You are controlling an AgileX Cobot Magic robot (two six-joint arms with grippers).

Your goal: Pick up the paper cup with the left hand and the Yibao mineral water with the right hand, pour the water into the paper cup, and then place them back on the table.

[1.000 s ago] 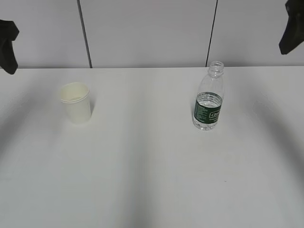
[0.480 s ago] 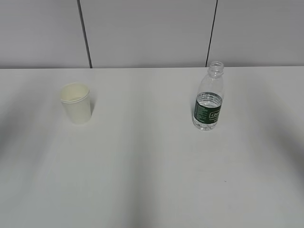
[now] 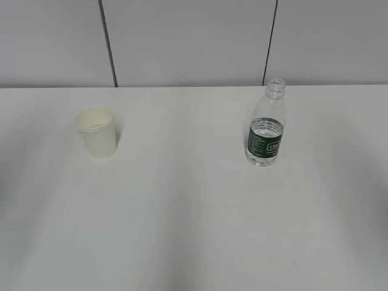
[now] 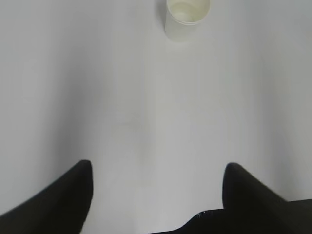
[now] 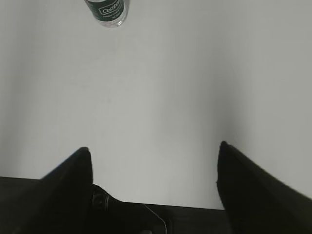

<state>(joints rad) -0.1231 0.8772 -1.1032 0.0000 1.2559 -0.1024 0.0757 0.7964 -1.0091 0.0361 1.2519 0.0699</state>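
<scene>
The cream-white paper cup (image 3: 96,131) stands upright on the left of the white table (image 3: 182,206); the left wrist view shows the same paper cup (image 4: 186,17) at its top edge. The uncapped Yibao mineral water bottle (image 3: 266,124), clear with a dark green label, stands upright on the right. Only the base of this Yibao mineral water (image 5: 106,10) shows in the right wrist view. My left gripper (image 4: 158,168) hangs open and empty, far back from the cup. My right gripper (image 5: 154,148) is open and empty, far from the bottle. Neither arm appears in the exterior view.
A grey panelled wall (image 3: 194,42) with two dark vertical seams rises behind the table's far edge. Bare white tabletop lies between the cup and the bottle and in front of both.
A second ago the dark tips of both arms showed at the upper left and upper right corners of the exterior view; they have since left it. Cup and bottle have not moved.
</scene>
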